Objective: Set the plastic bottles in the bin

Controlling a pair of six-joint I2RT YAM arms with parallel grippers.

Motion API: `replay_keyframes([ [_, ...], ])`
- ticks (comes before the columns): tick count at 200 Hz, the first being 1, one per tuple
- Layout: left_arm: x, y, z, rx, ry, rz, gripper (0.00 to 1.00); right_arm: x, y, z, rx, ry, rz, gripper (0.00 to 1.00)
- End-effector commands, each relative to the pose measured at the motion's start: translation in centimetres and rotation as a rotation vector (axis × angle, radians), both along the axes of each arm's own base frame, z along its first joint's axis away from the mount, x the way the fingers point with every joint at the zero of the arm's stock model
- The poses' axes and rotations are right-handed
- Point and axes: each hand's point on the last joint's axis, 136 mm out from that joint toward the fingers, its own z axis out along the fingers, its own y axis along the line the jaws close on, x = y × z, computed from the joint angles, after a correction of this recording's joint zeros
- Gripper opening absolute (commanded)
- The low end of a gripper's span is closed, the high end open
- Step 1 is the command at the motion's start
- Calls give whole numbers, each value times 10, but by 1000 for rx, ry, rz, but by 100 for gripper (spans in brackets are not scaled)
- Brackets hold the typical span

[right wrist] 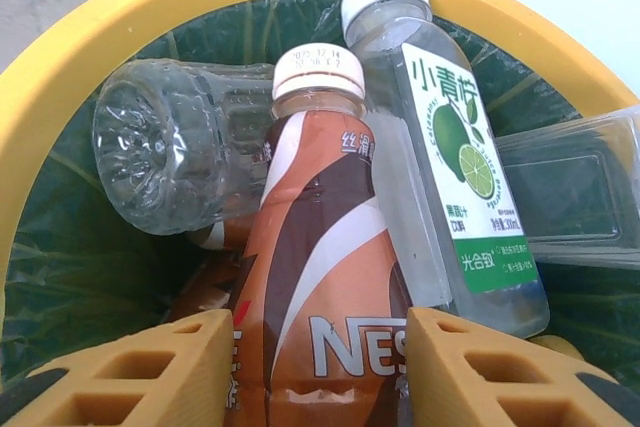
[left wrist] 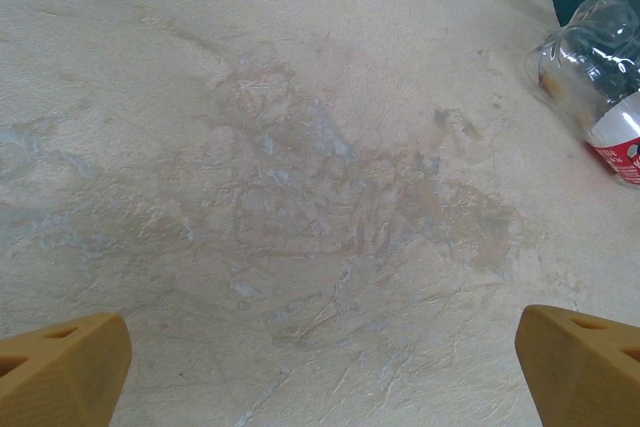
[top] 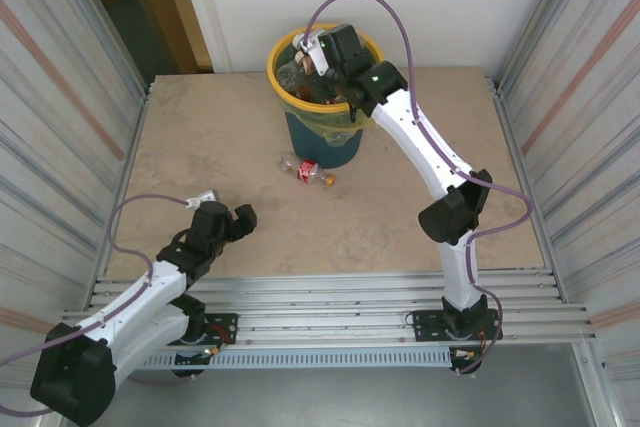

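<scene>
Right wrist shows a brown-and-white, white-capped bottle point(right wrist: 320, 277) over the yellow-rimmed bin point(right wrist: 60, 77).

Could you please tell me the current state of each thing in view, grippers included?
left gripper: open, empty.
right gripper: shut on the brown bottle.
brown bottle: capped, held over the bin.
bin: upright, holding several bottles.
lime-label bottle: capped, inside the bin.
clear bottle: on its side inside the bin.
loose bottle: on its side beside the bin's base.

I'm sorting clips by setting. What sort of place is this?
Likely a robot test cell, not a home: arms bolted to a metal rail, a stone-look table, corrugated panel walls.
</scene>
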Motion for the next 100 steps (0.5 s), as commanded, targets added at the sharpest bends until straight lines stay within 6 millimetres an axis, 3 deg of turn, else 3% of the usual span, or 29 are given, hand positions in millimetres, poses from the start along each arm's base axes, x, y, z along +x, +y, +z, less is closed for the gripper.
replay_keyframes([
  [1,3,0,4,-6,-10,2,99,-9,-5,21,40,-25,-13,42],
  [22,3,0,4,-5,-9,3,99,-8,-5,11,34,-8,-20,38],
  [66,2,0,3,-3,-5,2,99,0,-10,-4,33,24,-50,39],
  [100,3,1,5,-2,-10,4,99,-9,-1,13,82,9,-2,51],
])
